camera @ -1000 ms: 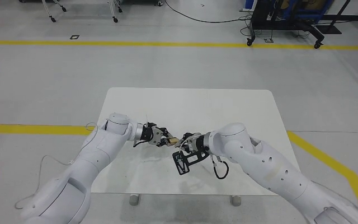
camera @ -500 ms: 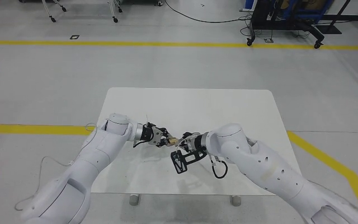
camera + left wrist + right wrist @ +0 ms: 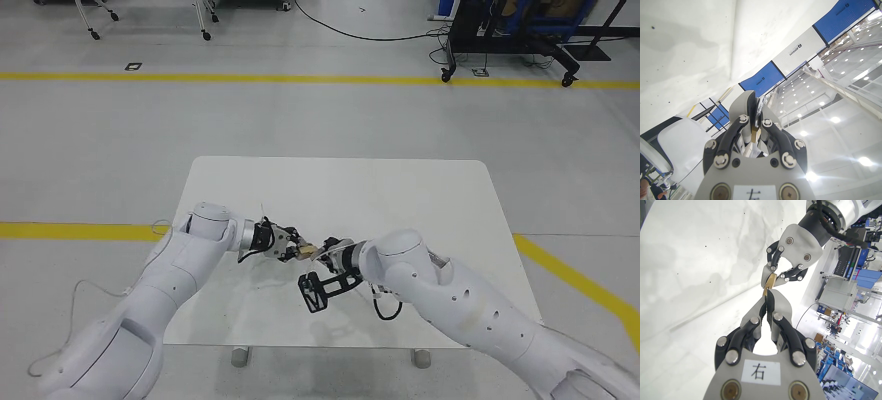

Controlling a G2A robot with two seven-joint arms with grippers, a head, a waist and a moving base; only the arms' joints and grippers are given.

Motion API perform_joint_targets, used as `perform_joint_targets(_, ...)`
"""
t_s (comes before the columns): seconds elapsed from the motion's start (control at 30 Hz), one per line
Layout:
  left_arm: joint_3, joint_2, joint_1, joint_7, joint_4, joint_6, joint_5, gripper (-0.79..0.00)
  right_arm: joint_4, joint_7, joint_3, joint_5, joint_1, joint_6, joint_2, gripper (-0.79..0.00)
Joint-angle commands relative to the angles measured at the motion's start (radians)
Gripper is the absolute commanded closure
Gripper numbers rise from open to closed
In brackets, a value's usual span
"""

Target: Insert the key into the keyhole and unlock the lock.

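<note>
A small brass lock (image 3: 310, 249) is held just above the white table (image 3: 400, 190), near its middle. My left gripper (image 3: 302, 247) is shut on the lock (image 3: 771, 280), whose keyhole end faces my right gripper (image 3: 321, 252). In the right wrist view, my right gripper (image 3: 767, 293) is shut on a brass key (image 3: 764, 292), most of it hidden between the black pads. The key's tip meets the lock's keyhole end. The left wrist view shows the lock's brass body (image 3: 754, 134) between my left gripper's (image 3: 757, 101) fingers, with a silver metal part (image 3: 761, 105) at the tips.
Both arms meet over the table's middle. A black cable loop (image 3: 387, 303) hangs under the right forearm. Grey floor with yellow lines (image 3: 300, 78) surrounds the table.
My right forearm has swung left and its wrist has turned, with the key still at the lock. The left arm has kept still.
</note>
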Motion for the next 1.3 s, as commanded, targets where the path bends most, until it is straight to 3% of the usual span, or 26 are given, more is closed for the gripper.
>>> perform_joint_targets(0.0,-0.004,-0.001,0.001,0.008,0.002,0.002,-0.003,0.0,-0.007,0.021,-0.003,-0.007,-0.003,0.011,-0.004,0.0)
perform_joint_targets(0.17,-0.037,-0.003,0.008,0.079,0.005,-0.032,-0.037,0.0,-0.013,0.166,-0.003,0.01,-0.031,0.094,-0.02,0.0)
perform_joint_targets(0.37,-0.086,0.003,0.032,0.162,-0.026,-0.1,-0.068,0.0,-0.017,0.24,0.026,0.133,-0.046,0.194,-0.042,0.0)
perform_joint_targets(0.6,-0.122,0.018,0.066,0.193,-0.082,-0.119,-0.06,0.0,-0.032,0.254,0.058,0.157,-0.07,0.257,-0.048,0.0)
perform_joint_targets(1.27,-0.166,0.036,0.11,0.204,-0.163,-0.082,-0.017,0.0,0.018,0.278,0.037,0.075,-0.069,0.282,-0.076,0.0)
